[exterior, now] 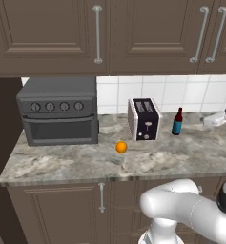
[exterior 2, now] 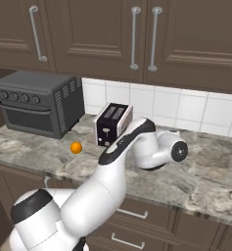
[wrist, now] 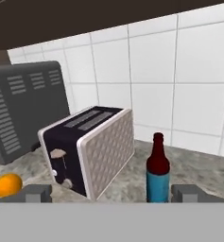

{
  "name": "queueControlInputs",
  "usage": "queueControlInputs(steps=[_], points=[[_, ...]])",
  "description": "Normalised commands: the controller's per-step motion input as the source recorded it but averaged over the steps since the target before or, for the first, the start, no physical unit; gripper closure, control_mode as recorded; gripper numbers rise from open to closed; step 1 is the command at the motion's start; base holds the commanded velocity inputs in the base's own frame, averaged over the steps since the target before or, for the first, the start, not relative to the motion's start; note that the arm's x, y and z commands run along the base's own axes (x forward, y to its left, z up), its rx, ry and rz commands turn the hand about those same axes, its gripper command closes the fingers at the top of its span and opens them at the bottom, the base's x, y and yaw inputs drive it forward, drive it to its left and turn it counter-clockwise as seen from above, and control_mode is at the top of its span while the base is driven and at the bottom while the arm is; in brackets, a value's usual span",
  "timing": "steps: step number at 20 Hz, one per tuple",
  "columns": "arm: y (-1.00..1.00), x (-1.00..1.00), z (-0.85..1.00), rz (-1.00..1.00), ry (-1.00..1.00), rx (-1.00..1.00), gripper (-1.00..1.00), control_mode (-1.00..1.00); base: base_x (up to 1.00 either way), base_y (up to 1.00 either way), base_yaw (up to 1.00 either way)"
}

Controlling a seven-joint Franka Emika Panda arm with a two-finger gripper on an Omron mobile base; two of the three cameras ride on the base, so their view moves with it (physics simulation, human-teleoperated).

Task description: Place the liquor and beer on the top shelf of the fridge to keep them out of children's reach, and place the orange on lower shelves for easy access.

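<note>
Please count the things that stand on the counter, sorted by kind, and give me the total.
Appliances: 2, the toaster oven and the toaster
Bottles: 1, the beer
Fruit: 1, the orange
Total: 4
A pale thing at the right edge of the left base view is too cut off to count.

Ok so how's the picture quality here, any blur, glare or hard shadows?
Left base view: flat, even light, only a faint shadow under the orange. Right base view: slightly soft, no glare on the toaster. Hand view: the beer is fairly sharp, the tiles evenly lit.
</note>
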Motion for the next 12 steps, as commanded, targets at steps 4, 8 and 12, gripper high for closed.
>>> queueControlInputs(steps=[4,8,12], points=[[0.0,0.01,-0.21,0.1,-0.13,0.0,-1.0,-1.0,0.0,0.0,0.0],[0.0,0.0,-0.14,0.09,-0.14,0.0,-1.0,-1.0,0.0,0.0,0.0],[0.0,0.04,-0.05,0.08,-0.15,0.0,-1.0,-1.0,0.0,0.0,0.0]])
